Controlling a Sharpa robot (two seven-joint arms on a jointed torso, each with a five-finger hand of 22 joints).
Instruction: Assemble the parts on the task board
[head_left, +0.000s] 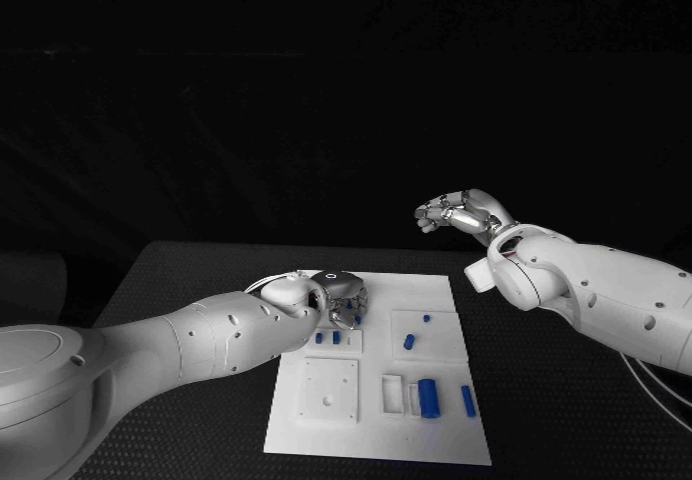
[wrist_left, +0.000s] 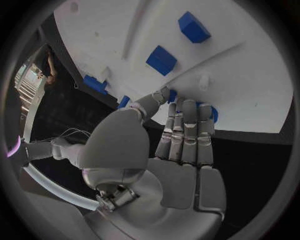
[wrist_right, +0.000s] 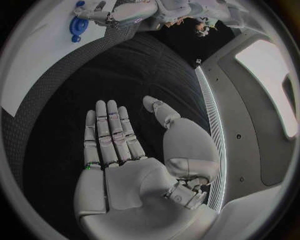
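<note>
1. Blue ring-shaped part lies on the white task board, at its far left corner, right under the left hand's fingertips.
2. Left hand hovers over that corner, fingers straight and together, touching or nearly touching the part; whether it grips it I cannot tell.
3. Other blue parts lie nearer the robot, some upright, others flat on the board.
4. Right hand hangs well apart above the black tabletop, spread and empty, so the left is nearer.
</note>
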